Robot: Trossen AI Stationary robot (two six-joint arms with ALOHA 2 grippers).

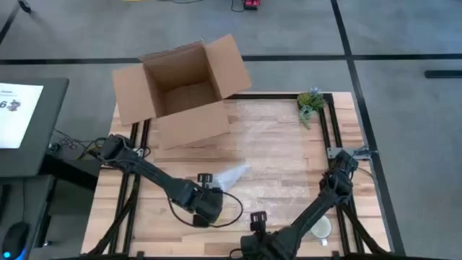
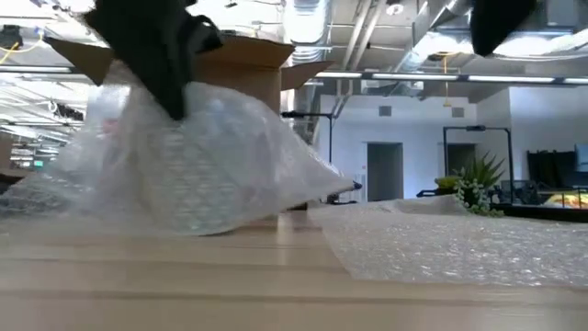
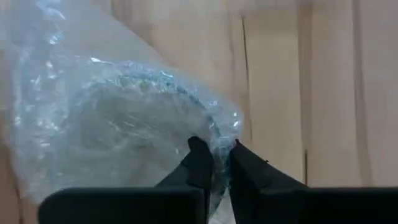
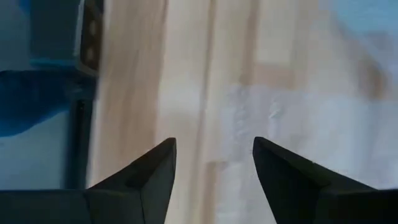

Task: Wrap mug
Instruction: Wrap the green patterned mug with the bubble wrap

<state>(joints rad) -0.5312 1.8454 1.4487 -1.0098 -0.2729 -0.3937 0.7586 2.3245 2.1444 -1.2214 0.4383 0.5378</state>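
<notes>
Now the left gripper (image 3: 214,165) pinches the bubble wrap (image 3: 118,118) around the mug (image 3: 149,115); it should probably fold snugly without tearing. Nearby, the right gripper (image 4: 214,165) waits, spread wide.

The worktop (image 1: 289,155) is showing pale blond wood in long planks, framed by black rails. The bubble wrap bundle (image 3: 118,124) is looking clear with a milky, dimpled sheen, a faint ring shape showing grey-green through it. A second bubble wrap sheet (image 2: 459,244) is lying whitish and dotted. The cardboard box (image 1: 184,90) is plain brown. The small plant (image 1: 310,102) is showing green leaves with pale tips. Both arms are dark, near black, and the floor (image 1: 404,43) is grey with black lines.
</notes>
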